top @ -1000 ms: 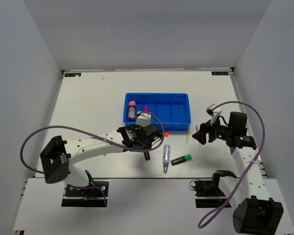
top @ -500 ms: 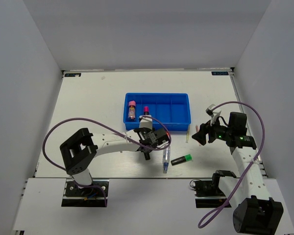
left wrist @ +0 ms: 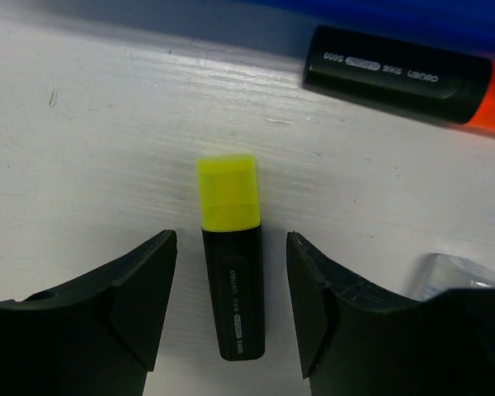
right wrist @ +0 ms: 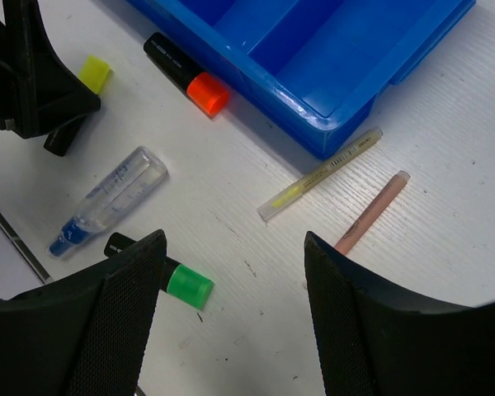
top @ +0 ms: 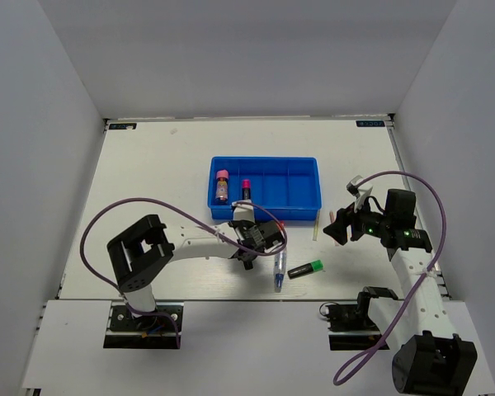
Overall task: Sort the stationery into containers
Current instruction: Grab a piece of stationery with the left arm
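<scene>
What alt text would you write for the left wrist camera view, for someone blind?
A yellow-capped black highlighter lies on the white table between the open fingers of the left pincer, gaps on both sides. Beyond it lies an orange-capped highlighter, near the blue tray's edge.

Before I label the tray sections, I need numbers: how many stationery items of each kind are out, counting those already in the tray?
Highlighters: 4 (yellow, orange, green, pink)
Glue stick: 1
Clear pen: 1
Thin sticks: 2 (pale yellow, pink)
Total: 8
</scene>
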Controlling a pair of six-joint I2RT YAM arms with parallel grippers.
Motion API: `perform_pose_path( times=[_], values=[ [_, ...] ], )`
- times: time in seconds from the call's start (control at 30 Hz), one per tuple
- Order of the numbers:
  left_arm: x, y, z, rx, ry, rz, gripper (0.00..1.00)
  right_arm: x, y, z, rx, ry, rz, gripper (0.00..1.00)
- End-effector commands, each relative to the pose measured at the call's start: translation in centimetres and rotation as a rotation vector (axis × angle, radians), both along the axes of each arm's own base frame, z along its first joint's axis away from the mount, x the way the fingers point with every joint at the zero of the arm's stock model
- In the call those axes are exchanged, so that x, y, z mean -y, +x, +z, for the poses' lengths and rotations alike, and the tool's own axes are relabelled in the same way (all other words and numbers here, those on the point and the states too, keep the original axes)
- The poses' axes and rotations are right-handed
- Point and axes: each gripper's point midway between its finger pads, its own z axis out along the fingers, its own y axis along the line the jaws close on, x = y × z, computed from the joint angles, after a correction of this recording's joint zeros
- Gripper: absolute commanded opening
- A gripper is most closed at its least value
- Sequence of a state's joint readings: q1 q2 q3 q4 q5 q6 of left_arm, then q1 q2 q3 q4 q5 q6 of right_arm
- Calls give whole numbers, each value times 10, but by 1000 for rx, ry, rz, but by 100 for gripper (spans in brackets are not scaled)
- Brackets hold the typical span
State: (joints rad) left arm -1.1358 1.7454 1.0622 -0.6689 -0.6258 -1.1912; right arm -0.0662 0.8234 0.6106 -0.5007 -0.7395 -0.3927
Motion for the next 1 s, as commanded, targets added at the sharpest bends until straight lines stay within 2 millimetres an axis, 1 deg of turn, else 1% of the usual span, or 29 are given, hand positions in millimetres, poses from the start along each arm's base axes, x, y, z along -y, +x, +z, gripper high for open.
perform_pose_path(
  times=[0.0, 0.07, 0.2, 0.37, 0.4, 0.43, 0.47, 0.5, 0.6, 0.63, 0.67, 0.7, 0.73, 0.77, 0.8, 0.83, 0.9, 0.93, 0.97],
  values=[
    [4, 0, -5, 10, -54, 54, 66, 0, 0, 6, 26, -3, 8, 70],
    [0, -2, -10, 2, -41, 60, 65, 0, 0, 6, 26, -4, 6, 70],
    [0, -2, -18, -5, -46, 71, 64, 1, 0, 7, 25, -3, 3, 70],
    [-3, -11, -33, -35, -67, 87, 55, 1, 1, 8, 32, -8, 1, 70],
    [-9, -14, -40, -45, -58, 92, 53, 1, 1, 8, 32, -7, 0, 70],
    [-7, -16, -41, -53, -73, 101, 46, 1, 0, 7, 27, -5, -1, 70],
    [-8, -17, -43, -57, -74, 104, 43, 1, 0, 7, 27, -4, 1, 70],
    [-12, -20, -49, -71, -67, 108, 37, 1, 0, 7, 28, -6, -1, 70],
    [-14, -26, -52, -88, -61, 106, 27, 1, 0, 9, 32, -5, -2, 70],
    [-12, -28, -51, -88, -61, 99, 22, 1, 0, 8, 30, -6, -2, 70],
    [-11, -30, -50, -92, -52, 87, 20, 1, 0, 9, 36, -6, -2, 70],
    [-8, -31, -42, -87, -57, 77, 15, 1, 0, 9, 35, -6, -2, 70],
    [-5, -34, -39, -87, -54, 59, 14, 1, 0, 9, 38, -7, -1, 70],
    [-6, -35, -31, -85, -23, 34, 12, 1, 0, 9, 39, -6, 0, 70],
    [-3, -34, -22, -70, -27, 21, 12, 1, 0, 10, 42, -7, 1, 72],
    [12, -30, -3, -50, -57, -10, 11, 1, -1, 9, 38, -5, 0, 72],
    [10, -31, 14, -39, -18, -67, 10, 1, 0, 11, 45, -6, 1, 73],
    [25, -27, 37, -13, -66, -88, 8, 1, -1, 11, 44, -5, 1, 73],
    [25, -26, 48, -1, -71, -102, 8, 1, -1, 10, 42, -5, 1, 73]
  ],
)
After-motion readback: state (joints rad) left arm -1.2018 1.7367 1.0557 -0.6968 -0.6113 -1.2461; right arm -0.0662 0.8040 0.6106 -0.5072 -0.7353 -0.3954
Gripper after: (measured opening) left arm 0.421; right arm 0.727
